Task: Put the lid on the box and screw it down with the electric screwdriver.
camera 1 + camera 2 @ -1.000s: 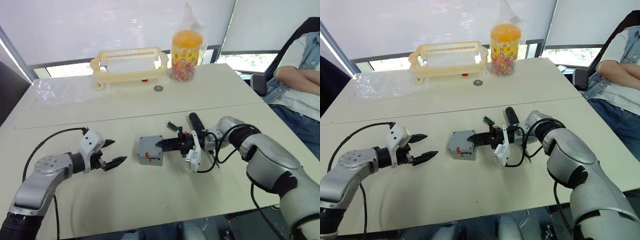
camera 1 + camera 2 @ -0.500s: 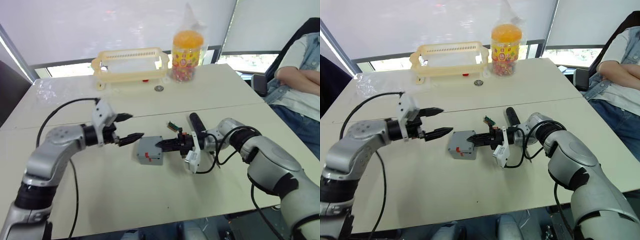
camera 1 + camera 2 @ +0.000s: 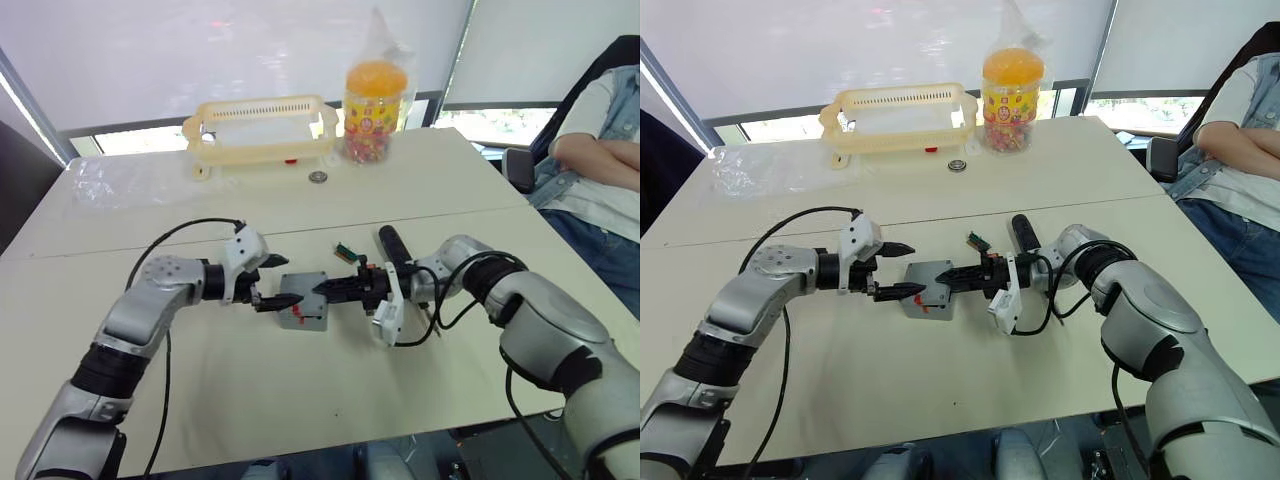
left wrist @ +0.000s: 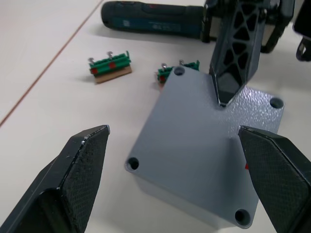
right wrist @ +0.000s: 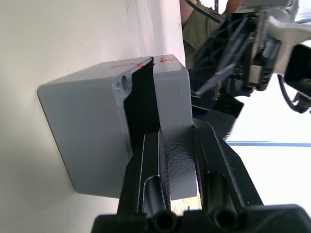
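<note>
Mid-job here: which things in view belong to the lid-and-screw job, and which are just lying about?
Job:
lid, pinched by the right tool
box under it
electric screwdriver, lying unheld
left tool, open beside the box

Lying about:
two green terminal blocks
yellow basket
candy jar
clear plastic bag
small round metal piece

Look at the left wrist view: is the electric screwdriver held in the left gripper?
No. The electric screwdriver lies on the table beyond the box, while the left gripper is open, its fingers on either side of the box.
</note>
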`<action>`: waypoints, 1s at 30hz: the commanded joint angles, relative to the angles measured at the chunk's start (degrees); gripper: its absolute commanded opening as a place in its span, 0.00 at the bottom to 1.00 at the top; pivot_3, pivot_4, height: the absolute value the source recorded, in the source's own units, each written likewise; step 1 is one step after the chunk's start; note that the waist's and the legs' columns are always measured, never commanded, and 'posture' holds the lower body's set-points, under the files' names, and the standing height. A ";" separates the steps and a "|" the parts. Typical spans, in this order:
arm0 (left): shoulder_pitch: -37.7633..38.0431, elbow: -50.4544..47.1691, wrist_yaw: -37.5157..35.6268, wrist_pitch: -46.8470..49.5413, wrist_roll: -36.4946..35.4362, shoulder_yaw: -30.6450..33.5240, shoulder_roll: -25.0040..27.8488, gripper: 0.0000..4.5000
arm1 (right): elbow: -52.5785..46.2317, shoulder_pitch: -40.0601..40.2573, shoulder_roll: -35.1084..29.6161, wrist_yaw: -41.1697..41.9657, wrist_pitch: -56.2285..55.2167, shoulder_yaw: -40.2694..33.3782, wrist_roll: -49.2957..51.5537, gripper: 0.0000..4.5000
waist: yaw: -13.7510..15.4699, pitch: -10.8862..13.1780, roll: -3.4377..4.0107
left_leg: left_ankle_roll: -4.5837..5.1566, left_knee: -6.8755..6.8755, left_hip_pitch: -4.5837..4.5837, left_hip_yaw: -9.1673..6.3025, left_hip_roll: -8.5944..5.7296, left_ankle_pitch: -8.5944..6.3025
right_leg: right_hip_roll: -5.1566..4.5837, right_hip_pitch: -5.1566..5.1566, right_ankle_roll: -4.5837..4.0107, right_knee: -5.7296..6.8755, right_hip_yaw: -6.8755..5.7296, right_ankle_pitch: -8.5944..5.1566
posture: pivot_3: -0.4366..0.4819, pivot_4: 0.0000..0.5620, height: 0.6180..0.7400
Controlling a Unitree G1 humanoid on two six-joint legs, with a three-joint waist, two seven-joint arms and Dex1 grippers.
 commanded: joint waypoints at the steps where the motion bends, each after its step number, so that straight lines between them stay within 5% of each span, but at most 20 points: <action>1: -0.27 0.13 -0.59 -2.17 1.67 -0.67 -0.47 0.98 | -1.60 0.36 -1.59 1.05 -0.69 -0.84 0.00 0.35 | 0.01 0.00 0.00 | 0.00 0.00 0.00 0.00 0.00 0.00 | 0.00 0.00 0.00 0.00 0.00 0.00 | 0.48 0.27 1.00; 5: -0.44 0.74 -0.66 -2.54 2.70 -1.07 -1.70 0.98 | -3.63 1.05 -3.12 1.45 -1.23 -1.59 -0.03 0.76 | -0.01 -0.01 -0.02 | 0.09 0.00 0.03 0.00 0.00 -0.05 | 0.00 0.03 0.00 0.00 0.00 0.00 | 0.48 0.27 1.00; 19: 1.41 2.09 0.68 -1.18 2.85 -0.08 -3.71 0.98 | -13.22 -0.44 -10.51 1.78 -4.09 -2.29 -4.69 0.76 | 0.23 -0.01 -0.02 | 0.11 0.04 0.04 0.01 -0.02 -0.06 | -0.02 0.06 0.01 0.00 0.00 0.00 | 0.48 0.27 1.00; 30: 3.38 0.80 3.50 -0.71 2.43 2.05 -4.44 0.98 | -9.47 -2.11 -11.14 2.17 -4.18 -5.25 -3.25 0.76 | 0.05 -0.01 -0.02 | 0.11 0.03 0.04 0.02 -0.01 -0.06 | -0.02 0.06 0.00 0.00 0.02 0.00 | 0.48 0.27 1.00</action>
